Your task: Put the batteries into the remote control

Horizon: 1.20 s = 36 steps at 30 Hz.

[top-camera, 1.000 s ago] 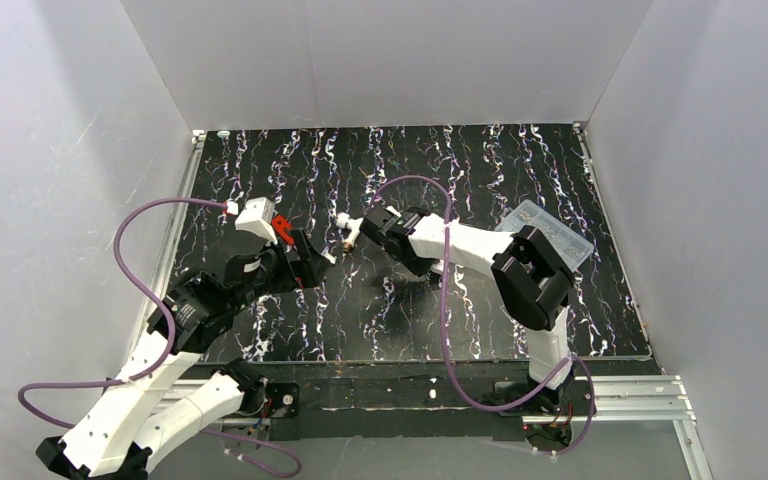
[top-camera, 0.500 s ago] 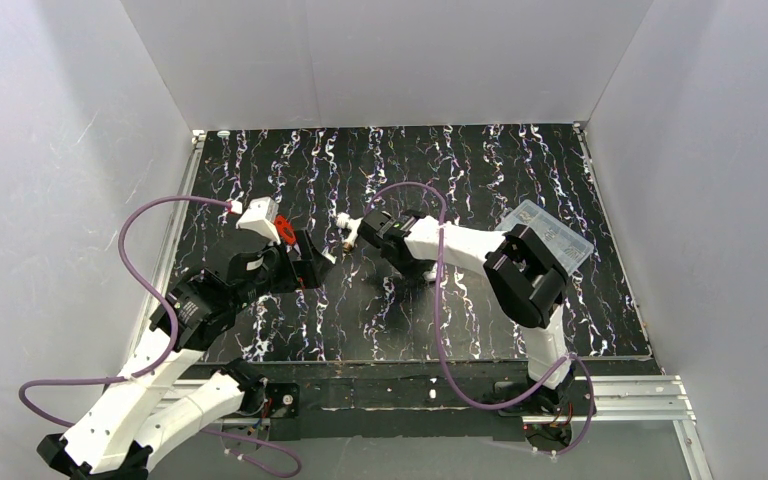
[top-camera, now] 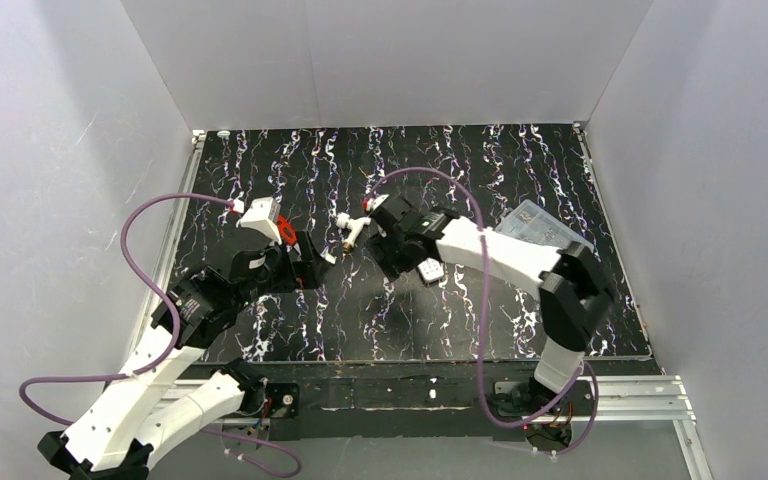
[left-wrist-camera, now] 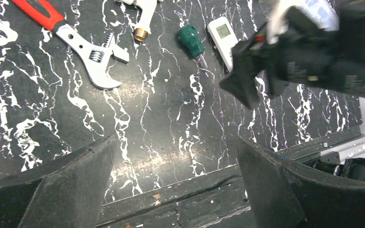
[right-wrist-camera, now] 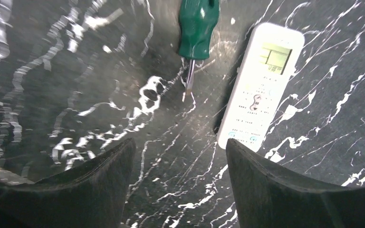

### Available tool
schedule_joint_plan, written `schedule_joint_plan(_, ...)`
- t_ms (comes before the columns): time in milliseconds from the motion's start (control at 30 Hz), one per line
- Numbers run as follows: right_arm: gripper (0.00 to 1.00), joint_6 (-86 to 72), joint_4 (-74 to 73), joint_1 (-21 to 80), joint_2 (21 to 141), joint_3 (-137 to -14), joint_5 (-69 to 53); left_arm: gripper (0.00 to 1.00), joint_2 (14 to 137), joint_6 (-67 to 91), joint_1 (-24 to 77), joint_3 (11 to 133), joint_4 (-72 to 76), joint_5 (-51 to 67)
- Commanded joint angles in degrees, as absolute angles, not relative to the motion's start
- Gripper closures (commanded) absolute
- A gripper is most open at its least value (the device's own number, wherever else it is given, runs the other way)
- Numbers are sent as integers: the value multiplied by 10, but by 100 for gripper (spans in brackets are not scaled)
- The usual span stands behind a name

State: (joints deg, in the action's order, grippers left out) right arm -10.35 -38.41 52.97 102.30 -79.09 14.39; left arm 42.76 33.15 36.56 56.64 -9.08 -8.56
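The remote control (right-wrist-camera: pixel 261 85) is a slim white bar lying face up on the black marbled table, its small screen at the far end. It also shows in the left wrist view (left-wrist-camera: pixel 222 39) and the top view (top-camera: pixel 428 270). My right gripper (right-wrist-camera: pixel 178 185) is open and empty, hovering low just left of the remote's near end; it shows in the top view (top-camera: pixel 388 260) too. My left gripper (left-wrist-camera: pixel 176 183) is open and empty above the table's near edge, at left of centre in the top view (top-camera: pixel 310 262). No batteries are in view.
A green-handled screwdriver (right-wrist-camera: pixel 197 23) lies beside the remote's screen end. A red-handled adjustable wrench (left-wrist-camera: pixel 76 40) and a white part with a brass tip (left-wrist-camera: pixel 142 21) lie near it. A clear plastic box (top-camera: pixel 550 228) sits at the right. White walls enclose the table.
My right arm has swung its elbow out to the right and turned its gripper, uncovering the remote in the top view. My left gripper has barely moved.
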Motion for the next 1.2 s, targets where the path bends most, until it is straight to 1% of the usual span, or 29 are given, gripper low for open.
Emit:
schedule_joint_plan(0,22,-148,-287,501,928,-759,83,2,433,298,367,597,-137,-118)
schedule_joint_plan(100,21,-158,-221,468,869,-704,54,2,456,284,367,616,-185,-135)
schedule_joint_plan(233,20,-173,-112,412,772,-595,33,2,464,278,367,614,-212,-140)
schedule_joint_plan(333,20,-193,1,368,690,-500,40,2,469,262,367,607,-225,-123)
schedule_joint_plan(433,20,-199,114,351,615,-399,66,2,478,273,367,595,-237,-145)
schedule_joint_plan(467,19,-201,132,350,605,-386,75,2,480,277,367,592,-244,-156)
schedule_joint_plan(633,19,-240,128,350,560,-348,115,2,478,288,367,572,-260,-205)
schedule_joint_plan(733,19,-253,172,350,518,-299,134,2,470,288,367,553,-259,-221)
schedule_joint_plan(833,18,-240,203,350,491,-266,129,2,467,291,367,541,-256,-231)
schedule_joint_plan(900,16,-215,199,350,487,-260,110,2,466,296,367,536,-253,-239)
schedule_joint_plan(1000,15,-218,192,350,475,-252,104,2,465,298,367,526,-243,-242)
schedule_joint_plan(1167,14,-205,247,350,451,-214,97,2,469,297,367,518,-237,-243)
